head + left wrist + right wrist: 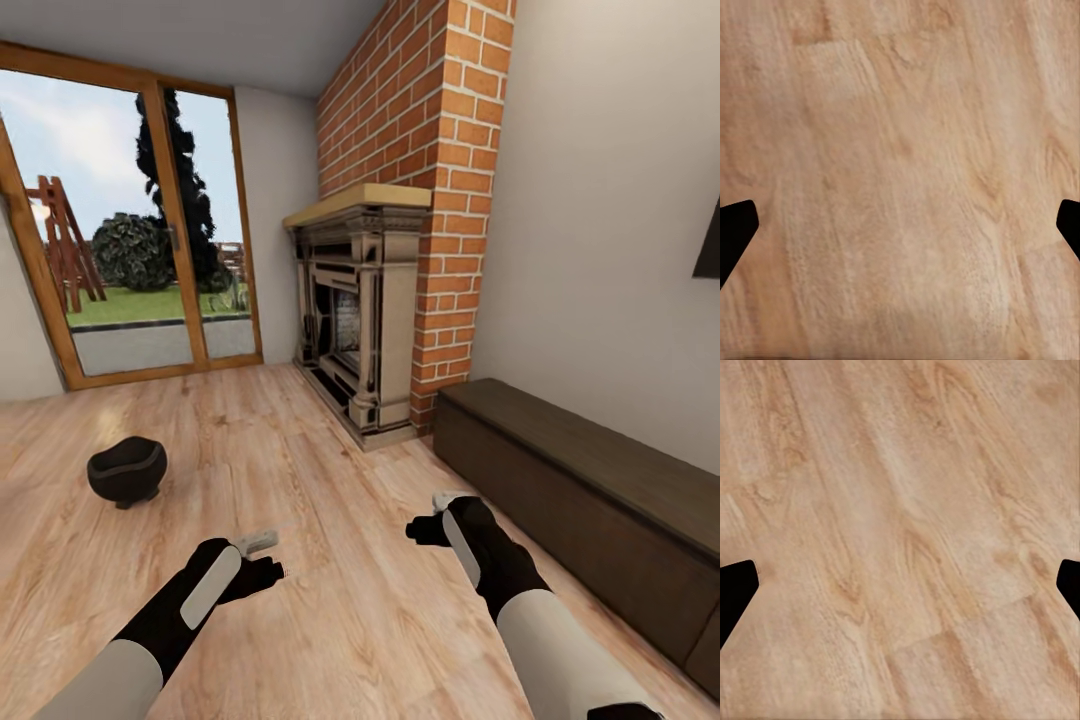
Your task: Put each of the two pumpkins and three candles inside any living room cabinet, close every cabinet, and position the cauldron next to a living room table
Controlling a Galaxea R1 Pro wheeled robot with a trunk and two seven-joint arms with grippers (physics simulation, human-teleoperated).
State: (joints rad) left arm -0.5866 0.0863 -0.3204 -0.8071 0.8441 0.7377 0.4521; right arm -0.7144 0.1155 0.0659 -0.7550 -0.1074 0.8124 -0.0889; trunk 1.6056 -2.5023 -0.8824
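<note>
My left gripper (262,560) and right gripper (432,520), jaws wide and empty, hang over bare floor (330,620) in transit; cauldron (126,470) sits ahead-left, closed cabinet (590,500) along the right wall.

matt black cauldron (126,470), floor (330,560) — grained wood

A home living room: brick fireplace (362,320) on the far wall, wood-plank floor (330,560), glazed garden doors (130,230) far left.
</note>
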